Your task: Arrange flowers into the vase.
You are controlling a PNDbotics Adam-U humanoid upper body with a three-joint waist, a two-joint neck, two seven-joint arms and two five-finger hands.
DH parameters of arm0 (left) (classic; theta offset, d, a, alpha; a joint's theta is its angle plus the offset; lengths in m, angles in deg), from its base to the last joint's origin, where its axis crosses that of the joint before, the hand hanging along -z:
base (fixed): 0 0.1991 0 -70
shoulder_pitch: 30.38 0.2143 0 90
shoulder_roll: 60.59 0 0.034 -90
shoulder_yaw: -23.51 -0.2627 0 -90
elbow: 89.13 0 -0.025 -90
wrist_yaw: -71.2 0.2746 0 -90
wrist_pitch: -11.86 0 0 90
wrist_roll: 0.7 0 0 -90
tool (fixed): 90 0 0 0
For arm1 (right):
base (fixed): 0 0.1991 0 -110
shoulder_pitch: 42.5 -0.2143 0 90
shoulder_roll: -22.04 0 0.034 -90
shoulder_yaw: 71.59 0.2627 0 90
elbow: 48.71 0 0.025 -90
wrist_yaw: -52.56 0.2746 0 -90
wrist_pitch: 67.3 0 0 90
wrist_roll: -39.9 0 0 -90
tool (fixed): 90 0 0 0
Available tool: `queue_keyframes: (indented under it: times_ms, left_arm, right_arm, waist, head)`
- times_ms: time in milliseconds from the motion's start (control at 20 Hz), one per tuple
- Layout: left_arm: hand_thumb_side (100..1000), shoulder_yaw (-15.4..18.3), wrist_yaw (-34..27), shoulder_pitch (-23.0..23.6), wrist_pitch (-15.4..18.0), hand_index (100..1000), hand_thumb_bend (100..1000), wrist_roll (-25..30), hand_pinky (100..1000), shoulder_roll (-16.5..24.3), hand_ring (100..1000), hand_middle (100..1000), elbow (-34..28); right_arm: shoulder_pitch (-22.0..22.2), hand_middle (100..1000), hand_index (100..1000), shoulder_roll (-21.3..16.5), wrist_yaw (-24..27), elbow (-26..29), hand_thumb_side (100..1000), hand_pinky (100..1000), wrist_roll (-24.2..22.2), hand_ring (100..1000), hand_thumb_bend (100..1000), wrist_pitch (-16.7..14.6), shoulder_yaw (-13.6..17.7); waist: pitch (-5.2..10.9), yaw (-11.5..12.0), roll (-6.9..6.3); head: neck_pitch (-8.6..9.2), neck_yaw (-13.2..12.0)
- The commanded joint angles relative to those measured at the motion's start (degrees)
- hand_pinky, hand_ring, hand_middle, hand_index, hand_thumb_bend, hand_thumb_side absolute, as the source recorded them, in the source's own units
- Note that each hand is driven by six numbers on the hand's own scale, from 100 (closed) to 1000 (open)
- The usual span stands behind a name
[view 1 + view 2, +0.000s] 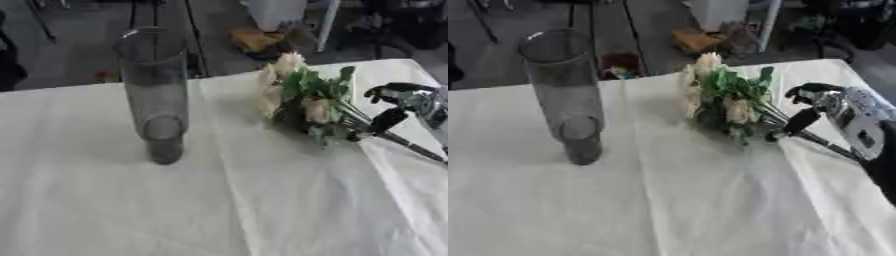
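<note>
I am closing the right hand (815, 107) round the flowers (724, 100) by their stems, right of the vase (566, 95), keeping blooms uncrushed.

Non-task stuff is mostly the white tablecloth (262, 210), wrinkled, with a long crease running down its middle, and it fills most of the view. Past the cloth's far edge there's dark floor (79, 55). Beyond the far edge, toward the right, sits an orange-brown thing (254, 39) on the floor next to a white upright object (276, 12). Also a small reddish and colourful bit (620, 65) just behind the cloth's far edge.
</note>
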State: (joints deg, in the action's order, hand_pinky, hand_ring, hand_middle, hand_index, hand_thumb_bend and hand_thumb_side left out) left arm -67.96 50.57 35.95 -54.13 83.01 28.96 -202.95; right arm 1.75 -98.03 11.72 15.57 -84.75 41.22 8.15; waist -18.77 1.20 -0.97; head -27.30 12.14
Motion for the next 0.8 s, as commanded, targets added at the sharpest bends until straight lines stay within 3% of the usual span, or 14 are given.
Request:
queue_keyframes:
  times_ms: [50, 800]
  left_arm:
    - [848, 0.1, 0.1, -0.6, 0.1, 926, 100, 0.3, 837, 0.3, 806, 863, -0.8]
    - [848, -0.1, 0.5, -0.6, 0.2, 925, 100, 0.6, 839, -0.1, 806, 863, -0.8]
  right_arm:
    - [-1.3, 865, 1000, -1.1, -1.0, -0.3, 404, 833, 0.5, 1000, 592, -0.4, 1.0]
    - [-2.7, 801, 1000, 0.2, -3.4, -4.7, 367, 809, 5.8, 963, 555, -1.4, 1.8]
  waist:
    - [0.88, 0.0, 0.04]
    - [0.25, 0.6, -0.16]
  head:
    - [0.85, 0.3]
    - [1.63, 1.1]
